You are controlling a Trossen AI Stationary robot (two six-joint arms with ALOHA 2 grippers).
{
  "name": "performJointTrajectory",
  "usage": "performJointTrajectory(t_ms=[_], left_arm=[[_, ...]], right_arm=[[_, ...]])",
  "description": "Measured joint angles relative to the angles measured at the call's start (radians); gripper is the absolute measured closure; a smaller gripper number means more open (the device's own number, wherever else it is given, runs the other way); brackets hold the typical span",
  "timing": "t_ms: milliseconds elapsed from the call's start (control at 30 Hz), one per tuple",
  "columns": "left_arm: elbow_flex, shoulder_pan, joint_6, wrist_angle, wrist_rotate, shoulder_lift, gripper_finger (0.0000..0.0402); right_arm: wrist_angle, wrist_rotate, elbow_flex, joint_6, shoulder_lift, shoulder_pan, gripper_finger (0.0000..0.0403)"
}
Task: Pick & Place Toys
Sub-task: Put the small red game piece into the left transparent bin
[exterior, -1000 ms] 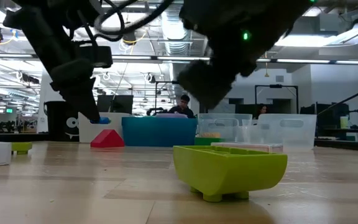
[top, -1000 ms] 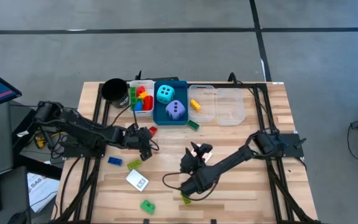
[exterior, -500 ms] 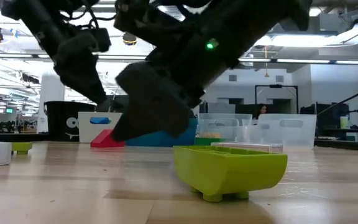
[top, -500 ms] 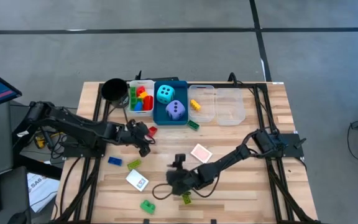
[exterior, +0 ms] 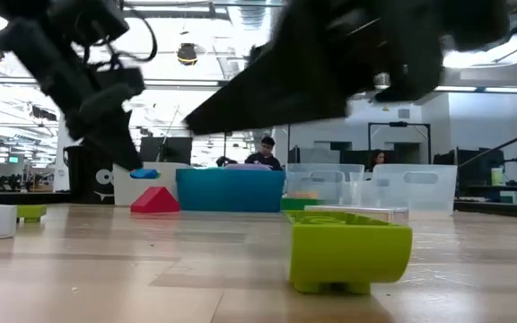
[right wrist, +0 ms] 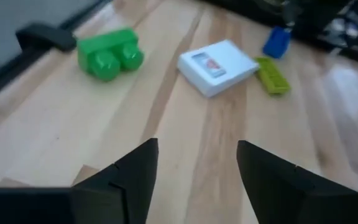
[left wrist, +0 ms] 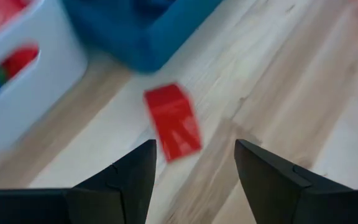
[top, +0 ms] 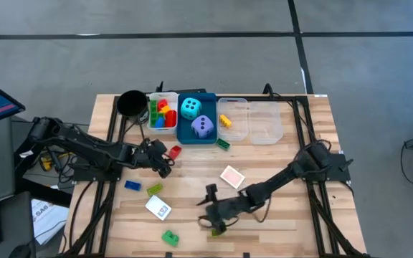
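Note:
My left gripper (top: pixel 165 162) is open and low over the table. A red brick (left wrist: pixel 173 121) lies just ahead of its fingers, near the blue tray (top: pixel 210 137). My right gripper (top: pixel 206 206) is open and empty near the front middle. A lime brick (top: pixel 216 228) lies beside it and looks large in the low view (exterior: pixel 348 256). A pink card (top: pixel 231 176) lies flat behind it. In the right wrist view a green brick (right wrist: pixel 109 53), a white card box (right wrist: pixel 217 66), a flat lime brick (right wrist: pixel 272 74) and a blue brick (right wrist: pixel 277 40) lie ahead of it.
At the back stand a black cup (top: pixel 131 103), a white tray (top: pixel 152 123) of bricks, the blue tray with a cyan die (top: pixel 190 108) and a purple die (top: pixel 202 127), and clear trays (top: pixel 265 132), one with a yellow brick (top: pixel 224 120). A green brick (top: pixel 223 144) lies before them.
My right gripper has gone from over the pink card toward the table's near left, down beside the lime brick. The card stays flat on the table. The lime brick has turned about a little. My left gripper has edged toward the red brick.

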Motion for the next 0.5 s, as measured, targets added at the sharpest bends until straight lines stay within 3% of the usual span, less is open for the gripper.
performJointTrajectory(t_ms=[267,500], left_arm=[[-0.129,0.001,-0.095,0.214,-0.022,0.0,0.0192],[-0.194,0.001,-0.096,0.335,-0.084,0.0,0.0192]], right_arm=[[0.398,0.015,-0.343,0.131,-0.148,-0.03,0.0176],[0.693,0.027,-0.496,0.138,-0.151,-0.043,0.0176]])
